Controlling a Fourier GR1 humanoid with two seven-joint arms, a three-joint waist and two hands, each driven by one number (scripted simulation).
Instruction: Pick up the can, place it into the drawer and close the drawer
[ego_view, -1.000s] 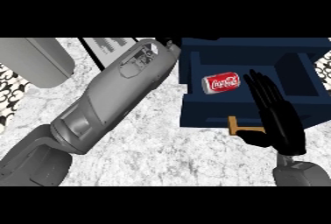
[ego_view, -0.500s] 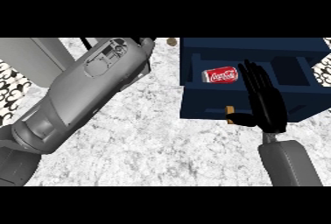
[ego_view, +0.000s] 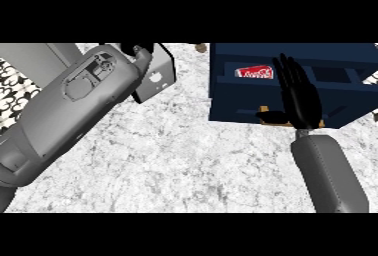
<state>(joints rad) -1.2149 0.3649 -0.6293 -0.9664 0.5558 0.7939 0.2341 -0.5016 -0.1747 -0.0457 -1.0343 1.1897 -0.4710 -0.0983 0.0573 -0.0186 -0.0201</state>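
Note:
A red can (ego_view: 253, 73) lies on its side inside the dark blue drawer (ego_view: 229, 100), near its left wall. My right hand (ego_view: 298, 95) is open, fingers straight and pointing away, laid flat against the drawer's front over the tan handle (ego_view: 263, 108). My left forearm runs up the left side of the view; only a bit of the left hand (ego_view: 135, 50) shows at the top, its fingers hidden.
A light grey box (ego_view: 159, 75) with a dark edge stands just left of the drawer, by my left wrist. A patterned black-and-white surface (ego_view: 15, 85) sits at the far left. The marble counter (ego_view: 192, 165) spreads below.
The drawer has slid away toward the top of the view with my right hand against its front. The can shows less. My left forearm has shifted left and slightly down.

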